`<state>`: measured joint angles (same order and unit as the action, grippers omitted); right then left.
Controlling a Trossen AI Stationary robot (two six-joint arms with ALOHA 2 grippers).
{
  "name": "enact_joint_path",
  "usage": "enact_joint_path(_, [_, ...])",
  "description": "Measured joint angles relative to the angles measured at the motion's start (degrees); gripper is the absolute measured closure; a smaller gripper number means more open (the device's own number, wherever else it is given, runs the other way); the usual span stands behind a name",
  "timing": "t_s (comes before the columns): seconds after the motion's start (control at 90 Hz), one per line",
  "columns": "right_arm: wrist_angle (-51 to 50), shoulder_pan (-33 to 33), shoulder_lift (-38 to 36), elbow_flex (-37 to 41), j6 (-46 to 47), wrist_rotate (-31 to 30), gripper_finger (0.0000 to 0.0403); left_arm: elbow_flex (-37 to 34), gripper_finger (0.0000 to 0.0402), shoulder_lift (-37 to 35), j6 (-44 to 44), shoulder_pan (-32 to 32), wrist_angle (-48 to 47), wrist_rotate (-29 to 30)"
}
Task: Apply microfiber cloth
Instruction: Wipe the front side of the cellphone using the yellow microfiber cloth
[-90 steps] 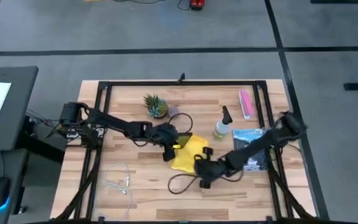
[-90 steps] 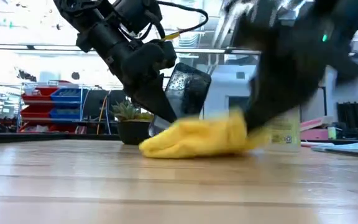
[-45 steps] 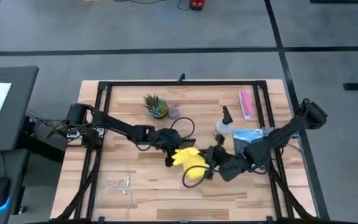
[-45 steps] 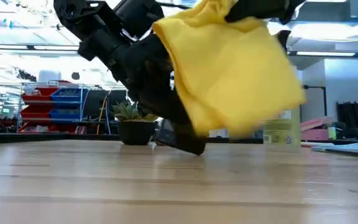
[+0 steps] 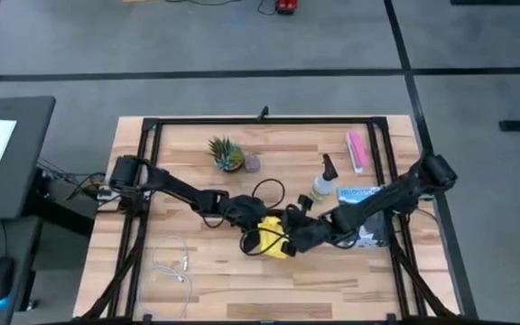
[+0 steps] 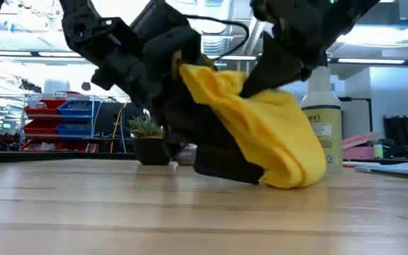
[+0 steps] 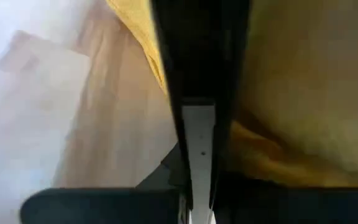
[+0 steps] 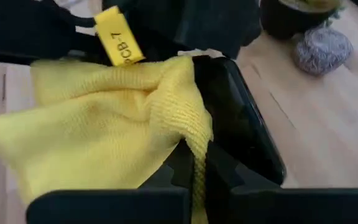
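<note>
We see both arms meeting near the middle of the wooden table [image 5: 206,262], a little toward its near edge. The right gripper [image 5: 289,236] has its two fingers pinched together on a fold of the microfiber cloth [image 5: 274,236]; in the right wrist view a ridge of the yellow fabric [image 8: 104,137] runs straight down between the dark fingers [image 8: 225,177]. The cloth is bunched rather than flat, and it drapes over a black smartphone [image 8: 244,134], covering most of it and leaving one long edge bare. In the low view the cloth [image 6: 268,138] hangs from above in a thick fold whose lower end reaches the tabletop, while the phone [image 6: 225,166] sits tilted under it, one end low near the wood. The left gripper [image 5: 246,224] is just beside the cloth on its left, touching the phone; its wrist view shows a thin dark edge with a pale strip running down between the fingers, which suggests they are clamped on the phone, and the yellow cloth [image 7: 303,93] fills the space to the right. A yellow tag marked CB-7 [image 8: 118,36] sits on the cabling beyond the cloth. Farther back on the table stand a small potted succulent [image 5: 226,153] with a grey ball [image 5: 252,163] just beside it, a spray bottle [image 5: 322,183] to the right, a pink flat packet [image 5: 357,150] near the far right corner, and a blue booklet [image 5: 364,212] under the right arm. A white cable [image 5: 171,268] lies near the left front.
</note>
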<state>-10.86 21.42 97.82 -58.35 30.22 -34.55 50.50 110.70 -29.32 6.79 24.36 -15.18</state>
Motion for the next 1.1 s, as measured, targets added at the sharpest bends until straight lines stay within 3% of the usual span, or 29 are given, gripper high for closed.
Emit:
enact_joint_path(0.178, [-0.48,-1.55,0.77,-0.01,0.47,0.41,0.0397,0.04,0.0393,2.70,-2.78,-2.00,4.58,-7.24])
enact_joint_path(0.278, [-1.26,-1.88,0.37,-0.62,0.46,-0.85,0.0396,0.04,0.0393,2.70,-2.35,-2.57,4.28,-7.85])
enact_joint_path(0.5, [-8.84,-3.19,-0.39,-3.37,1.16,-10.83,0.0401,0.04,0.0393,2.80,-0.94,-2.63,4.41,-9.02])
enact_joint_path(0.789, [-7.96,-1.60,2.87,-3.39,1.10,-10.99,0.0401,-0.11,0.0394,2.88,-0.85,-2.46,5.70,-9.17])
enact_joint_path(1.1, [-13.53,1.24,0.27,-5.74,0.84,-15.08,0.0401,0.00,0.0394,2.84,-1.33,-2.58,4.11,-8.61])
